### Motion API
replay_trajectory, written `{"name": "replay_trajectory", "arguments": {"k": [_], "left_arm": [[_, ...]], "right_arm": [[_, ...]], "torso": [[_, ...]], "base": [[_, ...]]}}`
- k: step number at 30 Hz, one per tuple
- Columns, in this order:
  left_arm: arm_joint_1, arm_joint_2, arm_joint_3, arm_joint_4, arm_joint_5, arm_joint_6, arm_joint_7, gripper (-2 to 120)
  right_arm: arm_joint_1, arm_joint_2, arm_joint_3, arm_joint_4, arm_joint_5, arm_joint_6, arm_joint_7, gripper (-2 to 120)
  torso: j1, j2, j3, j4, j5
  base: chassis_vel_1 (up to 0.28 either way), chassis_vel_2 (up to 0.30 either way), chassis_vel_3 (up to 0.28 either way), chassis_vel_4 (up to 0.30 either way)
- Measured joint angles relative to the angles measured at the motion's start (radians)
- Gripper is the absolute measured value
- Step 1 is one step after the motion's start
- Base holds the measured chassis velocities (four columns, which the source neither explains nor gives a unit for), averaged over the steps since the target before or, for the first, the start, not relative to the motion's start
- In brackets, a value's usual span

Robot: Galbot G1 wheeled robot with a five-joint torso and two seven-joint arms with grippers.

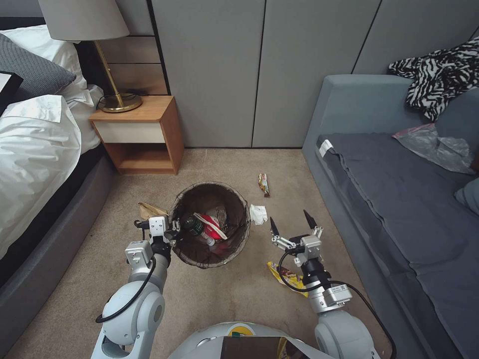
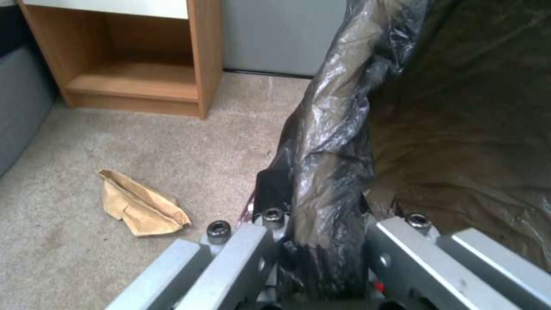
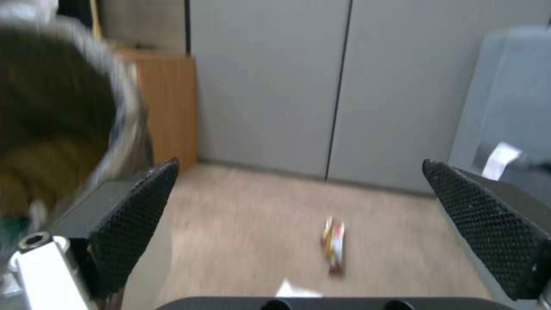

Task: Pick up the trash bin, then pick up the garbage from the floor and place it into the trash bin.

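Observation:
The trash bin (image 1: pixel 205 196), round with a dark bag liner, is lifted at my left side. My left gripper (image 1: pixel 172 230) is shut on its near-left rim; the left wrist view shows the crumpled liner (image 2: pixel 330 163) pinched between the jaws. Inside lie a green-labelled bottle (image 1: pixel 193 225) and a red cup (image 1: pixel 212 224). My right gripper (image 1: pixel 294 227) hangs open and holding nothing, right of the bin. Garbage on the carpet: a white tissue (image 1: pixel 258 213) just beyond that gripper, a snack wrapper (image 1: pixel 263 184) farther off, a yellow wrapper (image 1: pixel 287 275) under my right wrist, and a brown paper scrap (image 1: pixel 149 209) left of the bin.
A wooden nightstand (image 1: pixel 142 134) with a lamp (image 1: pixel 112 65) stands at the back left beside the bed (image 1: pixel 35 149). A grey sofa (image 1: pixel 399 189) runs along the right, with a zebra-striped cloth (image 1: pixel 439 75) on it. Grey wall panels (image 1: pixel 259 70) close the back.

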Motion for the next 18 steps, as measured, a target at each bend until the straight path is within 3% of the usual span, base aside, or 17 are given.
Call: {"name": "replay_trajectory", "arguments": {"k": [4, 9, 18], "left_arm": [[0.0, 0.0, -0.001, 0.0, -0.001, 0.0, 0.0, 2], [0.0, 0.0, -0.004, 0.0, -0.002, 0.0, 0.0, 2], [0.0, 0.0, -0.003, 0.0, -0.002, 0.0, 0.001, 2]], "right_arm": [[-0.011, -0.009, 0.001, 0.001, -0.001, -0.076, -0.005, 100], [-0.011, -0.03, 0.007, -0.019, 0.025, -0.254, -0.026, 100], [0.005, -0.049, 0.007, -0.068, 0.061, -0.374, -0.041, 100]], "torso": [[0.0, 0.0, 0.0, 0.0001, 0.0], [0.0, 0.0, 0.0, 0.0001, 0.0001], [0.0, 0.0, 0.0, 0.0001, 0.0]], "base": [[0.0, 0.0, 0.0, 0.0], [0.0, 0.0, 0.0, 0.0], [0.0, 0.0, 0.0, 0.0]]}}
